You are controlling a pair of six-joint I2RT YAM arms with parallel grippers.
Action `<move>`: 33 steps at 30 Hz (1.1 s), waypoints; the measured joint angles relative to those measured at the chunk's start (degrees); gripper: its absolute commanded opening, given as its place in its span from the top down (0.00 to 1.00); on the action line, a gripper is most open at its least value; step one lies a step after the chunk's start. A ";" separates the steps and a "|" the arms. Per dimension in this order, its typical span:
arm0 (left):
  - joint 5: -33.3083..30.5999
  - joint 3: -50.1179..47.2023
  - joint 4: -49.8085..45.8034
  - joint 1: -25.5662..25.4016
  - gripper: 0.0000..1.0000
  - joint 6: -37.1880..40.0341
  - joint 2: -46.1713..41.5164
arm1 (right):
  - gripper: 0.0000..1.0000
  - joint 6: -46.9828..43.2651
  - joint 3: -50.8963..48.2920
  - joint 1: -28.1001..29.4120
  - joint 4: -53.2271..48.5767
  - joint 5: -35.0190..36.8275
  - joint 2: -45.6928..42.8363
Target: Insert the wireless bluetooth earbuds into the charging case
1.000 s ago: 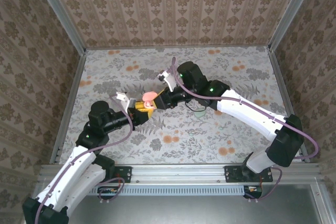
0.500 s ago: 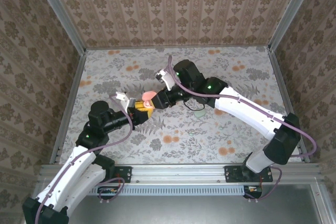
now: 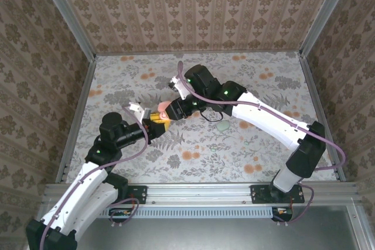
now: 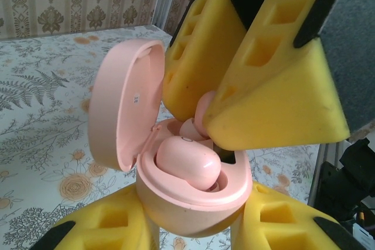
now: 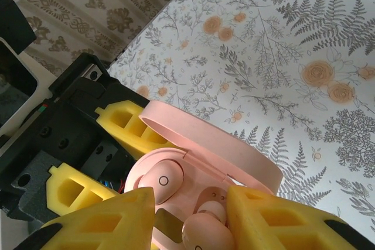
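Note:
The pink charging case stands off the table with its lid swung open. My left gripper is shut on the case body. One pink earbud sits in its socket. The other earbud leans half into the second socket, between the yellow fingers of my right gripper. It lies against the right-hand pad, and a gap shows on the other side, so the jaws are open. From above, both grippers meet at the case left of the table's middle.
A small pale green object lies on the floral table just right of the right arm's wrist. Patterned walls close in the back and both sides. The floor in front of the case is bare.
The right arm has turned its gripper a little over the case, with the second earbud at its socket. Its jaws have eased slightly apart. The left gripper kept the case still.

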 measured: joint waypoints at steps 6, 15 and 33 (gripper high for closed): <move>-0.04 -0.57 0.11 -0.02 1.00 -0.04 0.00 | 0.59 0.04 0.96 0.22 -1.42 0.55 0.74; 0.15 -1.66 1.38 -0.02 1.00 -0.07 0.00 | 0.56 0.90 1.92 0.28 -3.10 1.60 1.42; -0.28 -5.49 5.66 -0.02 1.00 -2.19 -0.07 | 0.53 9.79 2.69 0.22 -4.20 3.80 3.26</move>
